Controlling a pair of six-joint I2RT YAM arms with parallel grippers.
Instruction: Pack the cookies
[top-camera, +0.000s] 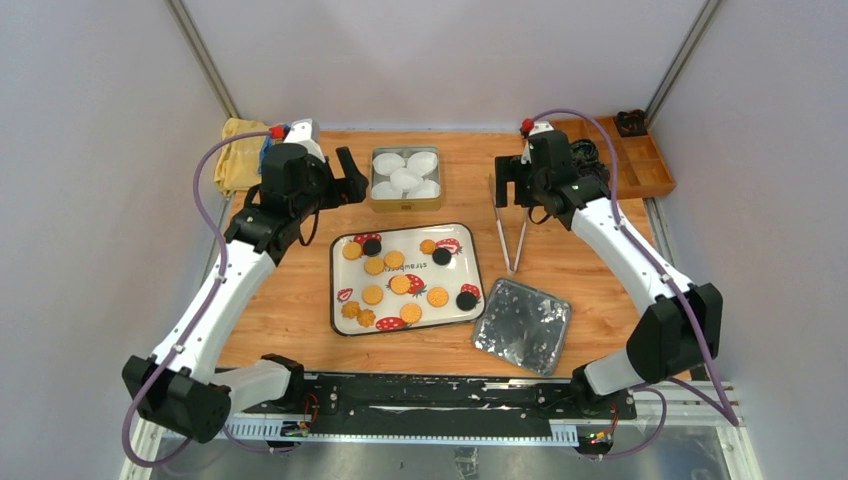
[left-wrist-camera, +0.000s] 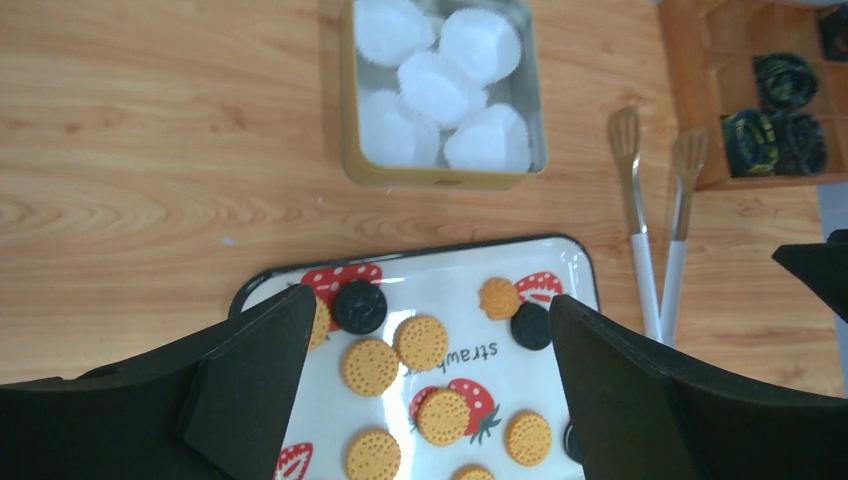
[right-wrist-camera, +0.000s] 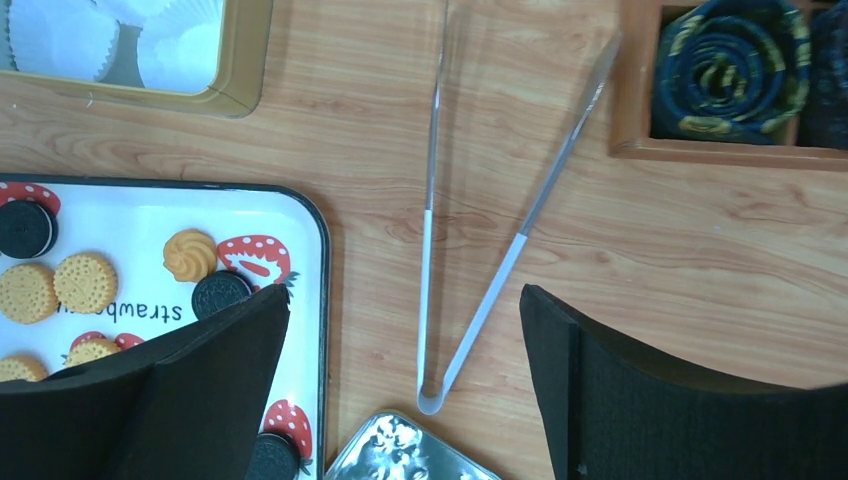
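Pale, plain walls (top-camera: 440, 60) close the space in at the back and down both sides of the frame. A slim metal post (top-camera: 205, 60) slants in from the upper left, and a second post (top-camera: 683, 55) slants in from the upper right, both meeting the far corners of the bench (top-camera: 290, 300). The bench top is light wood with a clear grain. A black rail (top-camera: 430, 395) runs along the bottom edge over silver framing. A wooden compartment box (top-camera: 650, 165) sits at the upper right corner and a yellow cloth (top-camera: 238, 150) at the upper left. The light is soft and even, the shadows faint.
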